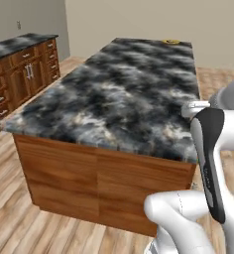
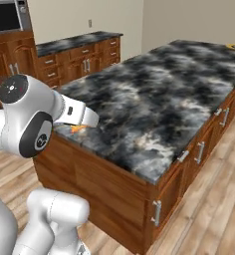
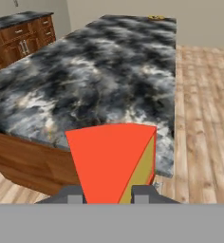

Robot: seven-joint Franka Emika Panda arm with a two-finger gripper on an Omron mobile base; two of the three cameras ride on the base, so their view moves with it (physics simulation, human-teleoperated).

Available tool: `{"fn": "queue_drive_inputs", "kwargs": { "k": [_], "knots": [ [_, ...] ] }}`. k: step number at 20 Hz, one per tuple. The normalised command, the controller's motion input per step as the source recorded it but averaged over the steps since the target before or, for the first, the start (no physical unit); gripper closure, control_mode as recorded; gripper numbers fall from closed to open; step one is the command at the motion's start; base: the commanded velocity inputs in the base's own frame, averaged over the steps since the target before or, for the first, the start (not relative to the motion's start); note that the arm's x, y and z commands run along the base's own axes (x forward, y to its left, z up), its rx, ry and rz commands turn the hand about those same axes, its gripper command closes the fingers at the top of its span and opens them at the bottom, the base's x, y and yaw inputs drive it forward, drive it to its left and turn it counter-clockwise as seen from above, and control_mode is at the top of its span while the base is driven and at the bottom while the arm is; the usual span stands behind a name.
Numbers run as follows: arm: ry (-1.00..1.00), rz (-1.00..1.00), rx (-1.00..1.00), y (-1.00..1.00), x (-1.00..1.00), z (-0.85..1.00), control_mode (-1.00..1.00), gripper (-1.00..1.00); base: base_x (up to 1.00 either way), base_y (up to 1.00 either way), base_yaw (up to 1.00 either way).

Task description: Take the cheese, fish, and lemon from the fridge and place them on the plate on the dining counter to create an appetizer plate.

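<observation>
Short of dining counter point(image 3: 109, 71) | end effector point(image 3: 109, 197) clamped on cheese point(image 3: 111, 161) | no legible writing

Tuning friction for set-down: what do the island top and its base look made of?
The dining counter top looks like polished stone, going by the black, grey and white marbling with a faint sheen. Its base looks like varnished brown wood with visible grain, with metal-looking handles. It's rendered, so the look is all there is.
</observation>
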Motion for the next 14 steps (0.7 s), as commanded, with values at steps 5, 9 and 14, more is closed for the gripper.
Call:
{"fn": "queue_drive_inputs", "kwargs": {
  "k": [5,9,14],
  "knots": [
    [0.0,0.0,0.0,0.0,0.0,0.0,1.0,1.0,0.02,-1.0,-0.1],
    [0.0,0.0,0.0,0.0,0.0,0.0,1.0,1.0,0.37,-1.0,0.05],
    [0.0,0.0,0.0,0.0,0.0,0.0,1.0,1.0,0.66,-1.0,0.2]
  ]
}}
